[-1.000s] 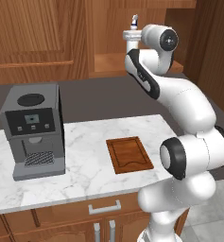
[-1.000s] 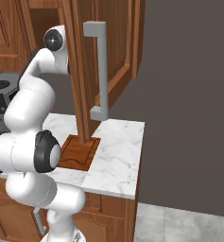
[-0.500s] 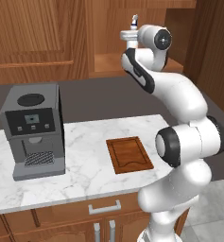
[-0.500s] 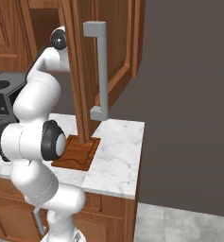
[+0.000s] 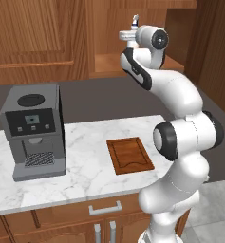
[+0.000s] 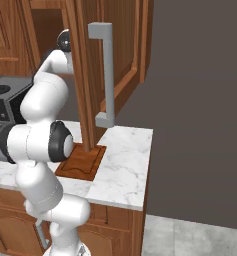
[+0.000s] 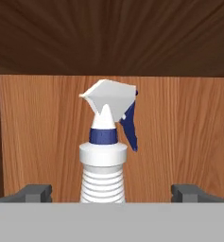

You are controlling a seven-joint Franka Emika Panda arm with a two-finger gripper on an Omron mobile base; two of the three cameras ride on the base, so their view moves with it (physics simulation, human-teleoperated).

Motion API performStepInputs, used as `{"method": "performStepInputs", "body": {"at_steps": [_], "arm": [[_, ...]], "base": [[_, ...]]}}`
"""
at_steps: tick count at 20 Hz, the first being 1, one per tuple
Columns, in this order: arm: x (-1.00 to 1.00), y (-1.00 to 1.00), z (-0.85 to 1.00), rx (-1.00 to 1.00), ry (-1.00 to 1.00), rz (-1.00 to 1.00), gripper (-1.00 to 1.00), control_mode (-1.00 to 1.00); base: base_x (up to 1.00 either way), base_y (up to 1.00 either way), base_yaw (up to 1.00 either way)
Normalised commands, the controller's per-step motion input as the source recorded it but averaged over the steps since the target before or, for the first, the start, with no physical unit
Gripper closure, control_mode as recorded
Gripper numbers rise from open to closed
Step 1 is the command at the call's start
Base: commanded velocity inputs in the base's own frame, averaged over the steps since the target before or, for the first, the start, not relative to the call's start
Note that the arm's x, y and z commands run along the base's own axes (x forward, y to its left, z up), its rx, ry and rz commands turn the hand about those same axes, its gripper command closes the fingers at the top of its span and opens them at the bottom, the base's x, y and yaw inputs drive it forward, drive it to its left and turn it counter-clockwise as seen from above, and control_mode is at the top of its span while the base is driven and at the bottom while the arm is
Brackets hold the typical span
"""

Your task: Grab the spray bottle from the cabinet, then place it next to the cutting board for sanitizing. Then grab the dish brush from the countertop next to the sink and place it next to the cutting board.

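The arm reaches up into the cabinet (image 5: 109, 33). The gripper (image 7: 111, 193) is spread wide, its fingertips (image 7: 34, 193) flanking the bottle (image 7: 104, 156) with clear gaps either side — nothing is held. The bottle stands upright on the shelf. The board (image 5: 129, 155) lies bare on the countertop (image 5: 85, 142). By my reading the first grasp is not yet made; both placements remain.
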Motion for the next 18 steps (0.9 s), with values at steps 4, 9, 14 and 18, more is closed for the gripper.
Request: {"method": "performStepInputs", "body": {"at_steps": [4, 9, 14, 18], "arm": [[0.18, 0.09, -0.02, 0.00, 0.00, 0.00, -1.00, -1.00], [0.21, 0.05, 0.00, 0.00, 0.00, 0.00, 1.00, -1.00], [0.24, 0.02, 0.00, 0.00, 0.00, 0.00, 1.00, -1.00], [0.15, 0.00, 0.00, 0.00, 0.01, 0.00, 1.00, -1.00]], "base": [[0.00, 0.00, 0.00], [0.00, 0.00, 0.00], [0.00, 0.00, 0.00], [0.00, 0.00, 0.00]]}}
